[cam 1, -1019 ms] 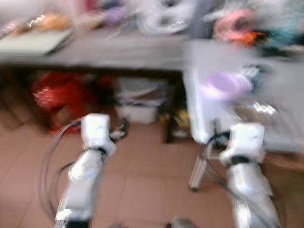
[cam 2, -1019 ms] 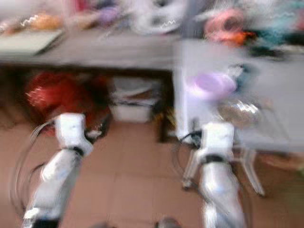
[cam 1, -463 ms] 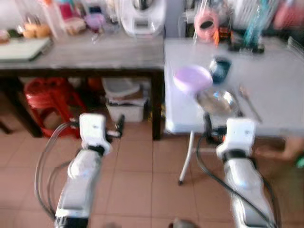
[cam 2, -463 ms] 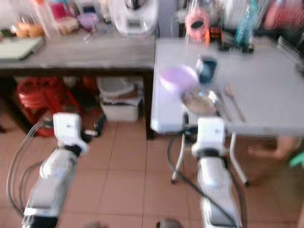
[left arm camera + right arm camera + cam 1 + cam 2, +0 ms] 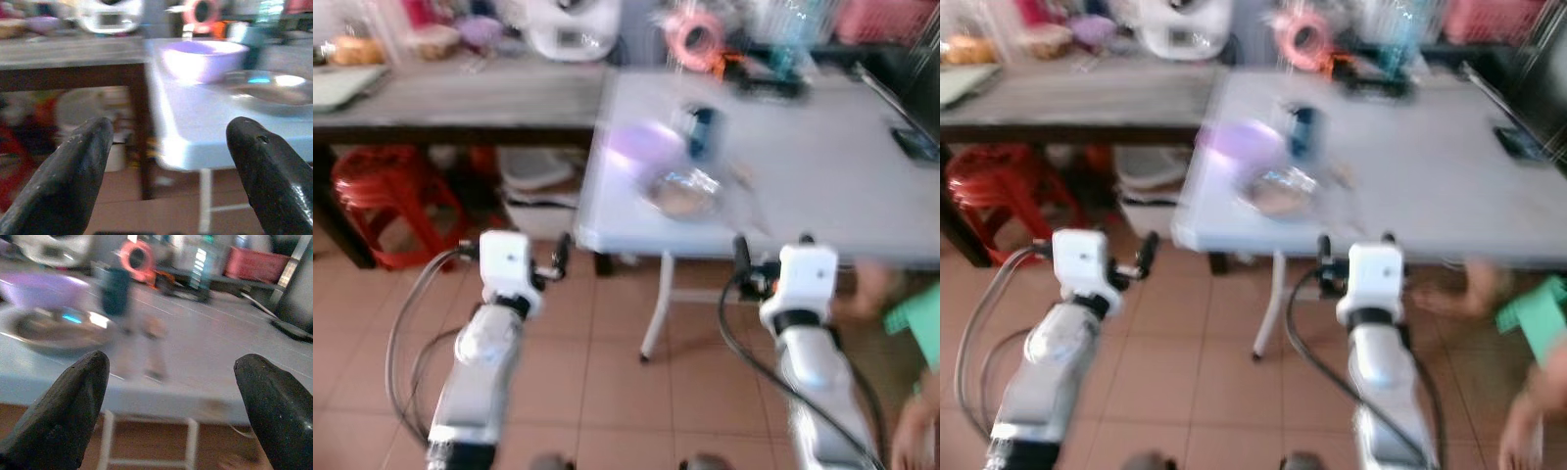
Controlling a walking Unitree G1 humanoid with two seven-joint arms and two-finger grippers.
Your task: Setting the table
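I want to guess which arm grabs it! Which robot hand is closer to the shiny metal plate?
Right. The right gripper sits just in front of the table edge, to the right of the metal plate. The left gripper hangs farther off, over the floor beyond the table's corner. Both are open.

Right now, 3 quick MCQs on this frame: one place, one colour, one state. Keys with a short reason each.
1. Where is the metal plate?
A. on the brown counter
B. on the white table, near its front edge
C. on the floor

2. What colour is the bowl behind the plate?
A. lilac
B. green
C. black

3. How are the left pincer and the right pincer?
A. both open, holding nothing
B. left shut on the bowl
C. right shut on the plate

Key:
1 B, the plate lies on the white table by the edge nearest the robot.
2 A, the left wrist view shows it pale purple.
3 A, each wrist view shows a wide gap between the fingers.
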